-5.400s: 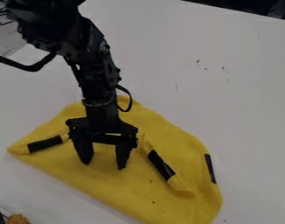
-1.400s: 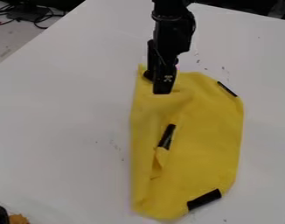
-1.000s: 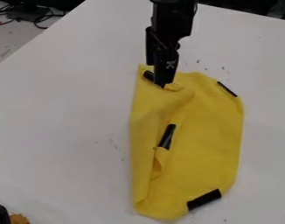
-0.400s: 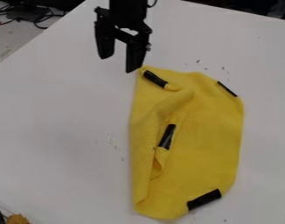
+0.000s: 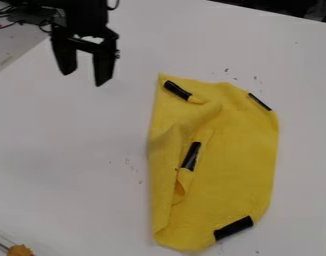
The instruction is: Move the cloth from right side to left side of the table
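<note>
While cloth (image 5: 242, 160) lies folded, end effector (image 5: 85, 78) apart

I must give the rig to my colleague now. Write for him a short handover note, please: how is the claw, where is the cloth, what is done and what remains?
Claw: open and empty, at the upper left of the view, to the left of the cloth and apart from it.
Cloth: on the table, from the middle toward the right as the camera sees it; partly folded along its left side, with black strips on it.
Done: the claw is free of the cloth.
Left: taking left as the camera's left, the cloth is not there yet; it probably needs a grip and a move over.
</note>
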You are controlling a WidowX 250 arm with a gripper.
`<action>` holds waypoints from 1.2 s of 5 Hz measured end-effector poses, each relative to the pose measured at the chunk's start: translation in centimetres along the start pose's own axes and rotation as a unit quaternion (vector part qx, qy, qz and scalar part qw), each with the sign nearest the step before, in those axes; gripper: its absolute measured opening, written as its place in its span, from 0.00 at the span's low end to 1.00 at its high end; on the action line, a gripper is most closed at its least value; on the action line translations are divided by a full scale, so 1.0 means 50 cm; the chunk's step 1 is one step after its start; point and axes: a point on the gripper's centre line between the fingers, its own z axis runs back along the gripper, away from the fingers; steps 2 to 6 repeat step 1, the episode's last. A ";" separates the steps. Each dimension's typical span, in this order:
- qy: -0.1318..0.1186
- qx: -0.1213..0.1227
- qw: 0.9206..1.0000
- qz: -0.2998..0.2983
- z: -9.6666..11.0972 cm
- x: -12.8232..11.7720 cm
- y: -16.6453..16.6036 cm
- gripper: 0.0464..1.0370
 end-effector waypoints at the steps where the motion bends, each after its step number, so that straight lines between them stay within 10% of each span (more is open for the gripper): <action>1: -0.002 0.006 0.999 0.042 -0.008 -0.032 0.048 0.96; 6: -0.002 0.006 0.999 0.042 -0.008 -0.032 0.048 0.96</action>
